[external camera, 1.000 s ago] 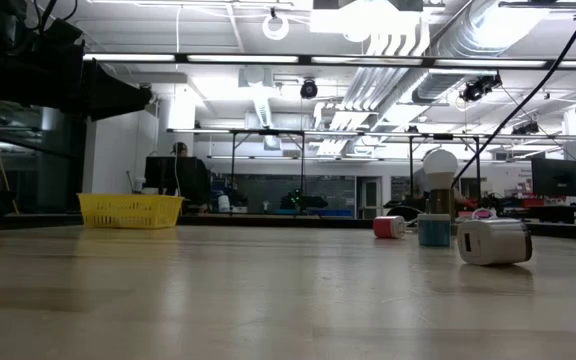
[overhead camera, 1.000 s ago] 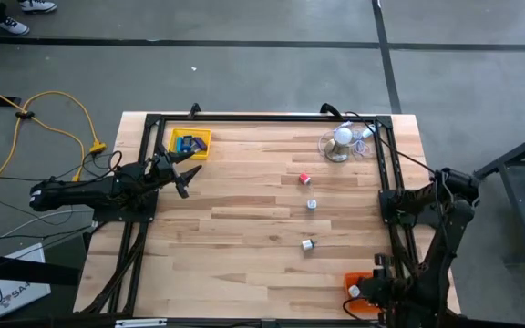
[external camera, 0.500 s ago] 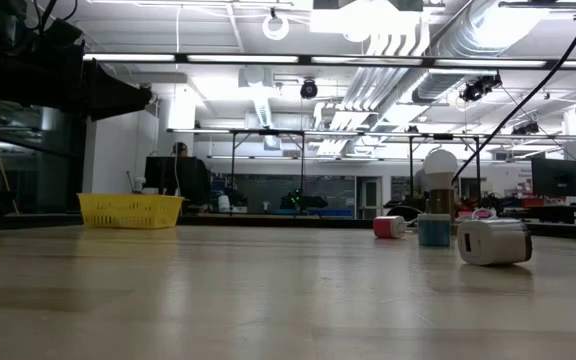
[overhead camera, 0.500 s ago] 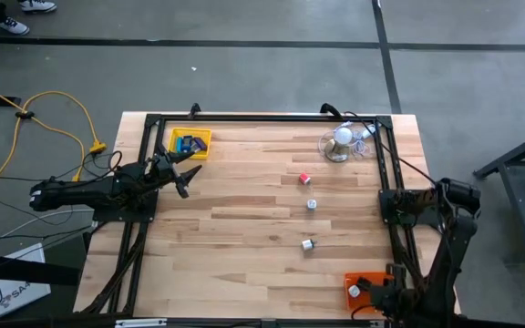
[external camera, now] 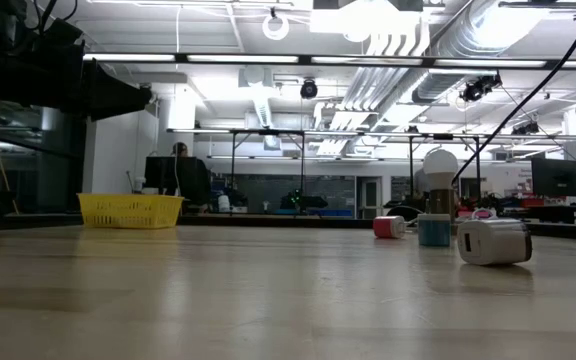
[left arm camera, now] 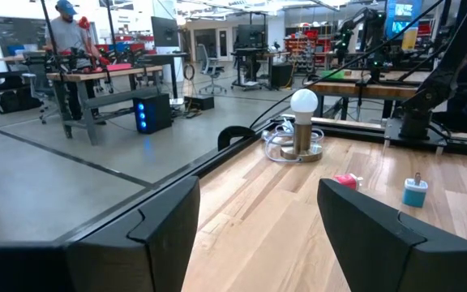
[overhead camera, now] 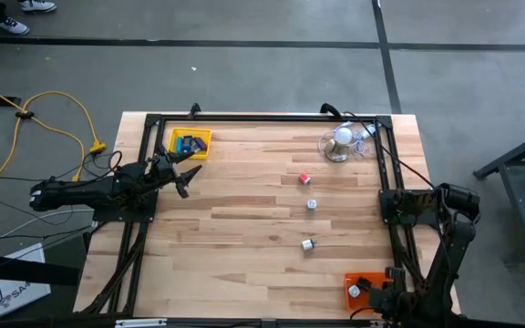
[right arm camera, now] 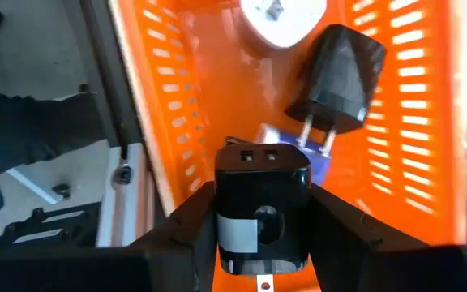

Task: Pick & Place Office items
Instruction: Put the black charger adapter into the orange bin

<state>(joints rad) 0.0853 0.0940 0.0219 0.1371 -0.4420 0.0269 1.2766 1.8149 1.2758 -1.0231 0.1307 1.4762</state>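
Note:
My right gripper (right arm camera: pixel 262 223) hangs over the orange tray (right arm camera: pixel 177 89) at the table's near right corner (overhead camera: pixel 350 305) and is shut on a black charger block (right arm camera: pixel 262 174). In the tray lie a white plug (right arm camera: pixel 282 16), a black plug adapter (right arm camera: pixel 339 73) and a blue piece (right arm camera: pixel 319 162). My left gripper (left arm camera: pixel 258 235) waits open beside the yellow tray (overhead camera: pixel 190 143), which holds blue blocks. On the wood lie a red piece (overhead camera: pixel 304 179), a teal-and-white piece (overhead camera: pixel 311 204) and a white piece (overhead camera: pixel 307 244). My right gripper pinches the black charger block between its two fingers (right arm camera: pixel 193 219), one on each side face (right arm camera: pixel 221 203). It comes from above, pointing down into the orange tray. The block's end with two USB ports (right arm camera: pixel 262 154) faces the tray floor; whether it touches the floor I cannot tell.
A white ball-shaped lamp with a clear wiry tangle (overhead camera: pixel 340 141) stands near the far right corner. A black frame (overhead camera: pixel 262 118) runs along the table's far, left and right sides. Bare wood spreads across the table's middle and near side. Beyond the table a person stands at a bench (left arm camera: pixel 67 36).
The right arm's upper links have swung a little toward the table's right edge, and more of the orange tray now shows beside its gripper. The left arm and the pieces on the wood have stayed where they were.

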